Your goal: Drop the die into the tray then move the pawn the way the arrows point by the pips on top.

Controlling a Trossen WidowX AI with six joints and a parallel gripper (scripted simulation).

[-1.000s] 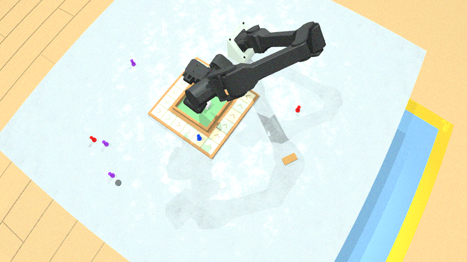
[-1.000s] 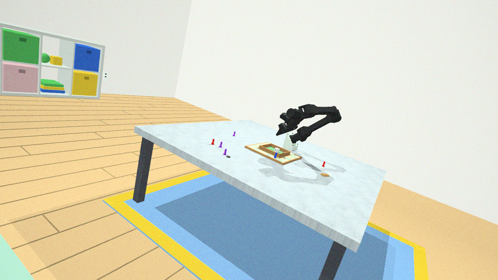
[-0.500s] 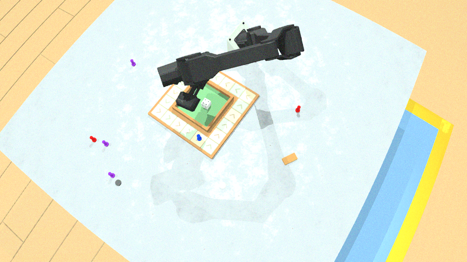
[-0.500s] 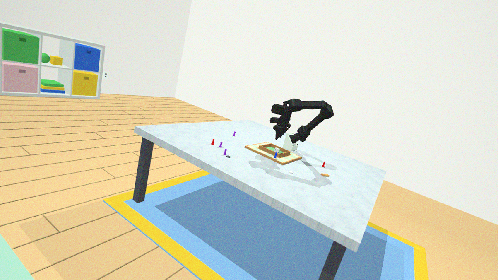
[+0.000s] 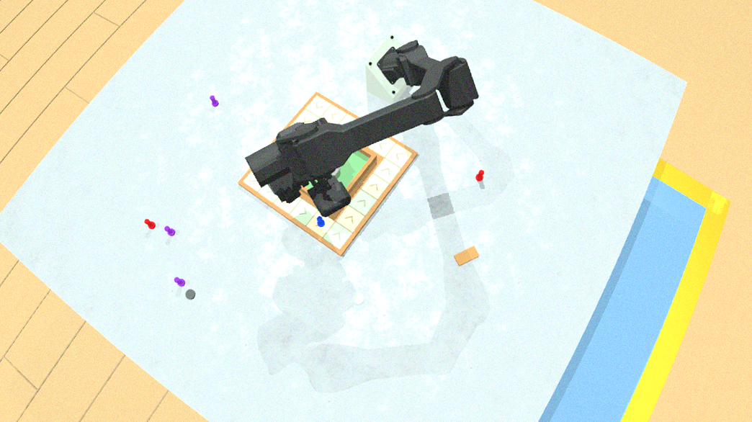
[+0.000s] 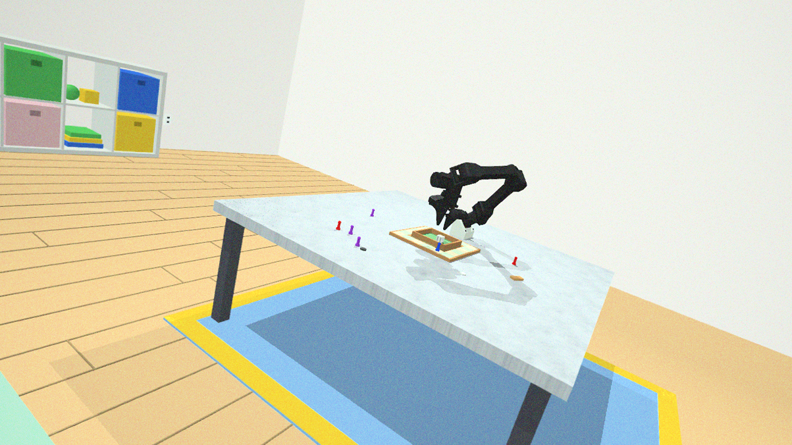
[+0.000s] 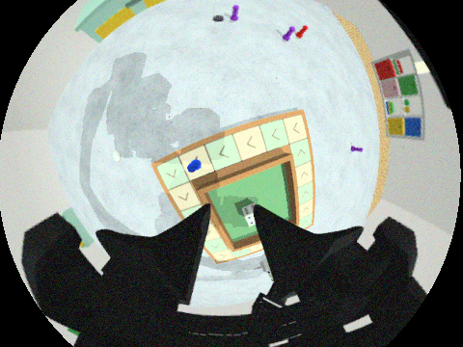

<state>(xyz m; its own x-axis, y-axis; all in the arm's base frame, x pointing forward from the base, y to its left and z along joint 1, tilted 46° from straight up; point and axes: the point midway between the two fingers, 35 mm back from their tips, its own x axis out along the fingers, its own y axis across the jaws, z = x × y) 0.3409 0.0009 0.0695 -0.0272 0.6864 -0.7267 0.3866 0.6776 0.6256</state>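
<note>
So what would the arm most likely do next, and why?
Probably swing toward the blue pawn and lower over it. The die already lies in the green tray, the gripper is open and holds nothing, and the pawn stands on its board square, ungrasped.

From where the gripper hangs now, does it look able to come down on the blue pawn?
Probably yes. The gripper hangs part open and empty above the board, near the blue pawn, which stands alone on its square beside the tray wall. The die lies in the tray, out of the way.
</note>
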